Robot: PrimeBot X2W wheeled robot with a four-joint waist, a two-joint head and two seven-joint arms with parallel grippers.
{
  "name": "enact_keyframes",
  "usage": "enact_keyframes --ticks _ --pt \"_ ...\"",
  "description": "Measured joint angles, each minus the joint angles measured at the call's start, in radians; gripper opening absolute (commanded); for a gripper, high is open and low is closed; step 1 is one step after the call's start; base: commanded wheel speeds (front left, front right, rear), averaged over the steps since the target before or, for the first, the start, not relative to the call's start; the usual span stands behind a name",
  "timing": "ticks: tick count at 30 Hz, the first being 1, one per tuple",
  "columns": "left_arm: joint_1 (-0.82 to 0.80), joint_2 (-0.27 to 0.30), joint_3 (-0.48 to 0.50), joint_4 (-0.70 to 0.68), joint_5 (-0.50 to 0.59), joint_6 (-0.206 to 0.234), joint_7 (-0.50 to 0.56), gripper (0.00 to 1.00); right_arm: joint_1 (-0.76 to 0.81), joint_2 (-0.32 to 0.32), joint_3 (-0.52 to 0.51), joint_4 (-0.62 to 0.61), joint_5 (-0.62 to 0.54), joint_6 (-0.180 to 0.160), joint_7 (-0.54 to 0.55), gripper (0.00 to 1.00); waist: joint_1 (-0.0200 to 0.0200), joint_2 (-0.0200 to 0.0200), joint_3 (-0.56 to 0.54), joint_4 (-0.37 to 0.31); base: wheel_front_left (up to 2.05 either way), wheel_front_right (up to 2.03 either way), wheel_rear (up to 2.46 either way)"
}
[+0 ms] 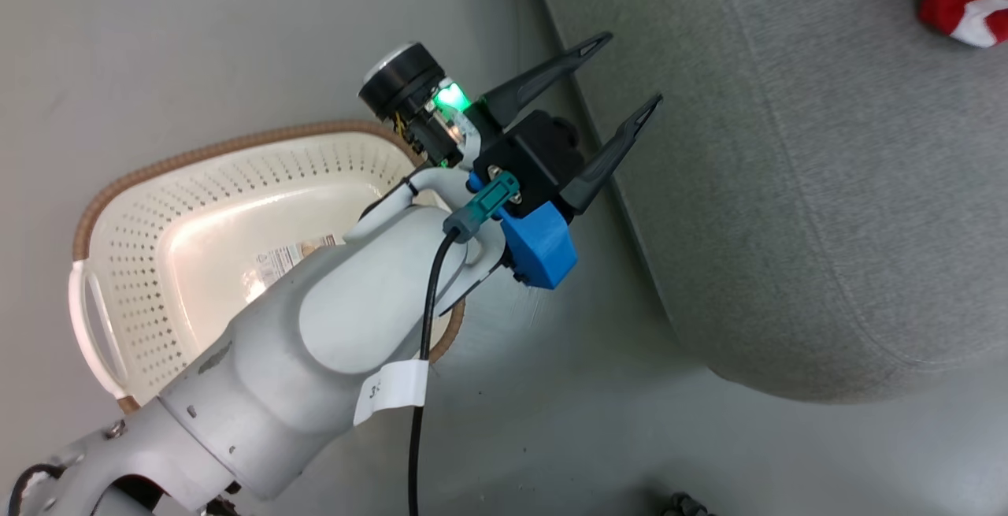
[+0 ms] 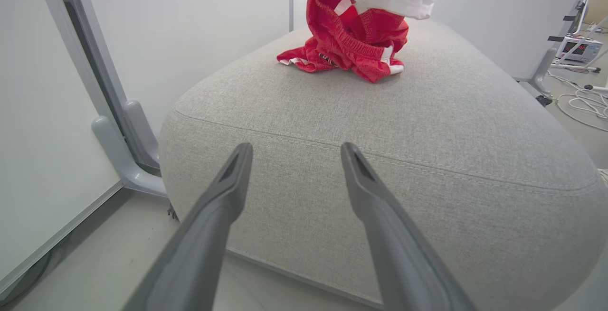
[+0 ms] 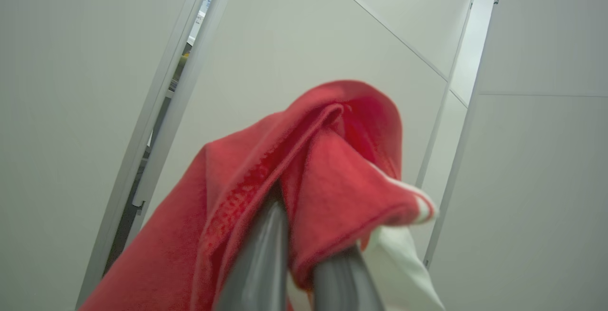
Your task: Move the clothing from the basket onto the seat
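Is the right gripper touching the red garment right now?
Touching. In the right wrist view the right gripper is shut on the red garment, with fabric pinched between its fingers and draped over their tips.

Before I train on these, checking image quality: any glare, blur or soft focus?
Head view: bright glare inside the basket. Left wrist view: sharp, even light on the seat. Right wrist view: the clothing sits close to the lens, soft and blurred.
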Motion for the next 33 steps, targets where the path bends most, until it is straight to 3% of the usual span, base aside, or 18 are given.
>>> enact_keyframes --ticks 5,12,29,30,31,32,33 --pt "-0.043 0.001 -0.008 -0.018 0.019 0.000 0.010 1.00 -0.048 -0.106 -0.035 0.103 -0.032 0.000 0.000 0.00 0.0000 0.0000 0.076 0.018 0.00 0.00 0.00" --pt "-0.079 -0.002 -0.017 -0.032 0.033 0.002 0.014 1.00 -0.045 -0.157 -0.095 0.231 -0.070 0.000 0.000 0.00 0.0000 0.0000 0.159 0.052 0.00 0.00 0.00" --pt "-0.099 0.019 -0.024 -0.033 0.032 0.011 0.012 1.00 0.046 -0.019 -0.138 0.392 -0.122 0.000 0.000 0.00 0.0000 0.0000 0.216 0.065 0.00 0.00 0.00" --pt "-0.099 0.022 -0.024 -0.034 0.032 0.013 0.012 1.00 0.047 -0.013 -0.139 0.394 -0.122 0.000 0.000 0.07 0.0000 0.0000 0.217 0.063 0.00 0.00 0.00" --pt "-0.099 0.024 -0.025 -0.034 0.031 0.016 0.013 1.00 0.051 -0.007 -0.141 0.395 -0.121 0.000 0.000 0.36 0.0000 0.0000 0.216 0.062 0.00 0.00 0.00" --pt "-0.099 0.025 -0.025 -0.034 0.031 0.018 0.013 1.00 0.058 -0.001 -0.142 0.394 -0.121 0.000 0.000 0.93 0.0000 0.0000 0.216 0.061 0.00 0.00 0.00" --pt "-0.099 0.025 -0.026 -0.034 0.031 0.018 0.013 1.00 0.065 0.006 -0.147 0.392 -0.121 0.000 0.000 1.00 0.0000 0.0000 0.214 0.060 0.00 0.00 0.00"
